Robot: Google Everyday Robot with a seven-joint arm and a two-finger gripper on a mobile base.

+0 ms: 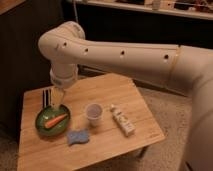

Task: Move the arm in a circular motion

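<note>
Gripper (58, 96): small pale yellowish tip, pointing down over the far left of the table; whether open or closed cannot be told.
Arm (125, 55): large glossy white tubular arm, reaching in from the right, elbow high at far left.
Below the tip: round green plate (40, 125) with orange carrot (56, 120).
Right of it: clear plastic cup (94, 113).
Near edge: blue sponge (78, 137).
Support: light wooden table (110, 90).
Step, judged: mid-circle, at its left side.
Next: a curved sweep held above the cup.
</note>
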